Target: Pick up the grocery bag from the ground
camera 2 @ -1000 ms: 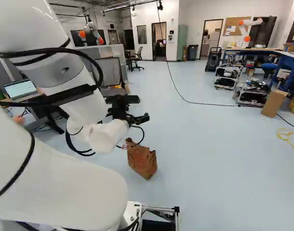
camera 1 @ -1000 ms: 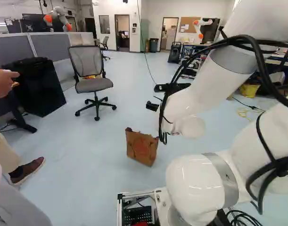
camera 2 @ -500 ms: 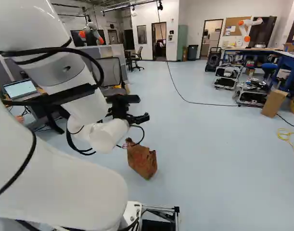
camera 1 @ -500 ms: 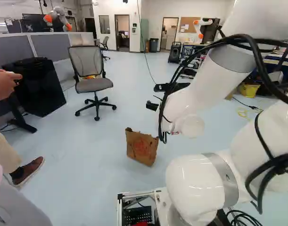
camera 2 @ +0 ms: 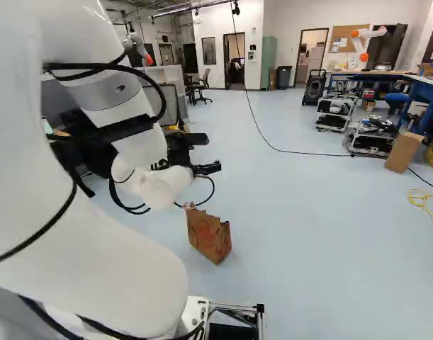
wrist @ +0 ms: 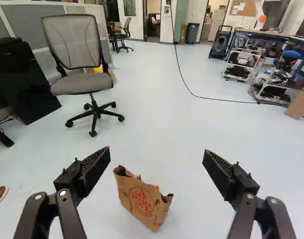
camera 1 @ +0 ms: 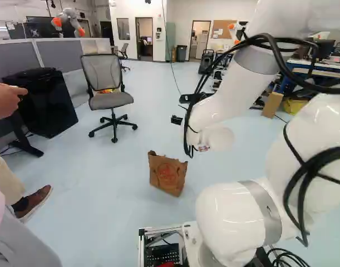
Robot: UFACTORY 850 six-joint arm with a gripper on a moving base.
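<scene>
**Brown grocery bag on the floor, fingers spread wide and holding nothing**

OK, so here's how things look. The grocery bag (wrist: 142,201) is sitting on the pale floor (wrist: 176,129), upright with a bit of a lean. It's brown paper with a red round print on the side, and the top edge is crumpled and kinda ragged.

The black fingers (camera 2: 210,168) are released, nothing in their grasp. In the wrist view, the two fingers (wrist: 96,167) are way apart, and the bag shows up in the gap ahead of them, closer to the finger on the office chair's side. Neither one is touching it. The white arm (camera 1: 225,103) reaches out over the floor, with black cables looping along it, and its wrist end is up higher than the bag.

As for the rest of the room: the grey office chair (wrist: 79,59) stands farther out than the bag, and there's a big black boxy thing (wrist: 20,79) beside it. A long thin cord (wrist: 219,100) runs across the floor toward some low carts. A cardboard box (camera 2: 404,151) stands next to the carts, with a loose yellow cord (camera 2: 420,200) near it. There's also another robot (camera 2: 359,44) way at the back, white with orange bits.
</scene>
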